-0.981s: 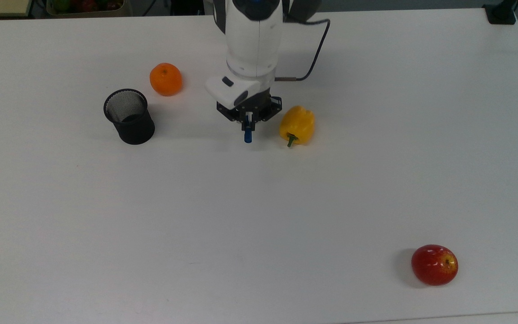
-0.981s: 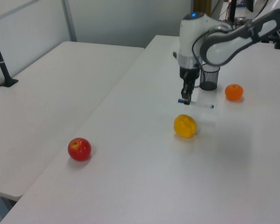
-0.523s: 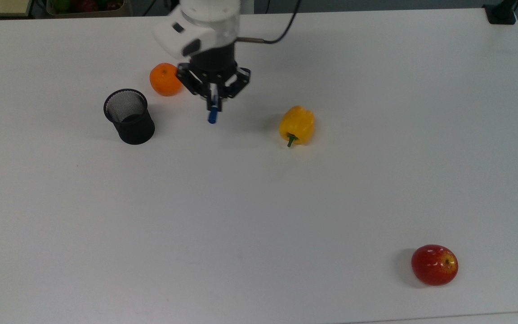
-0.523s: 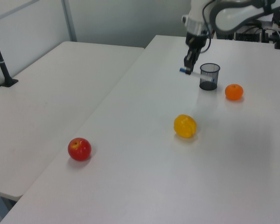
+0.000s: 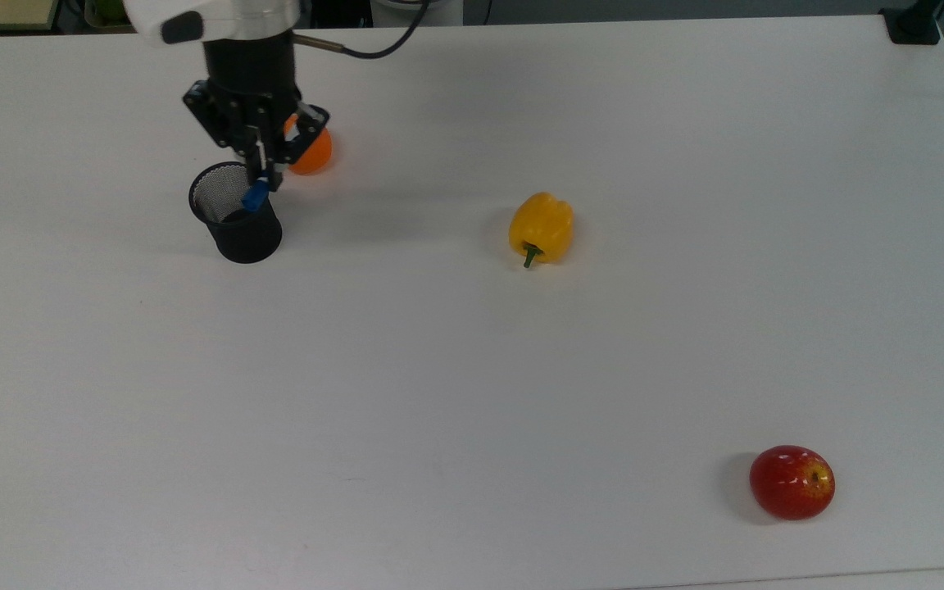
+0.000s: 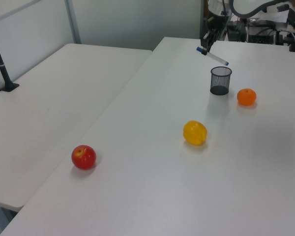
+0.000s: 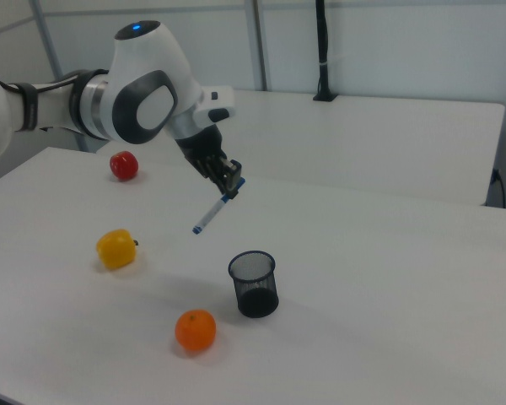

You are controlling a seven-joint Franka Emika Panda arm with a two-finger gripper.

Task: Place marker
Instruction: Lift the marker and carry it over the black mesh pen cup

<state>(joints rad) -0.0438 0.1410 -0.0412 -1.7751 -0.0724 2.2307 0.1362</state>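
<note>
In the top view, going from left to right, the black mesh cup (image 5: pixel 235 212) comes first, and the gripper (image 5: pixel 258 170) now hangs over it. A second ago it was low near the pepper (image 5: pixel 542 227) with the marker (image 5: pixel 256 196) close to the table; half a second ago it was midway, beside the orange (image 5: pixel 311 150). So the arm has lifted and carried the marker across to the top view's left.

The fingers are closed on the marker near its blue-capped end, and the marker is in the air, touching nothing else. In the right view it (image 7: pixel 215 209) slants down and away from the gripper (image 7: pixel 230 182), its free tip hanging above and to the right view's left of the cup (image 7: pixel 254 284). In the left view the marker (image 6: pixel 212 56) lies tilted above the cup (image 6: pixel 221 80), well clear of the rim.

For the task, this suggests the carry is nearly done and the cup is the likely goal. The marker is not upright, though, so I judge its low end must be brought over the mouth, and probably tipped steeper, before release; dropped as it hangs, it could strike the rim and roll off.

The pepper sits mid-table, and the apple (image 5: pixel 791 482) lies far to the top view's right; neither has moved.
</note>
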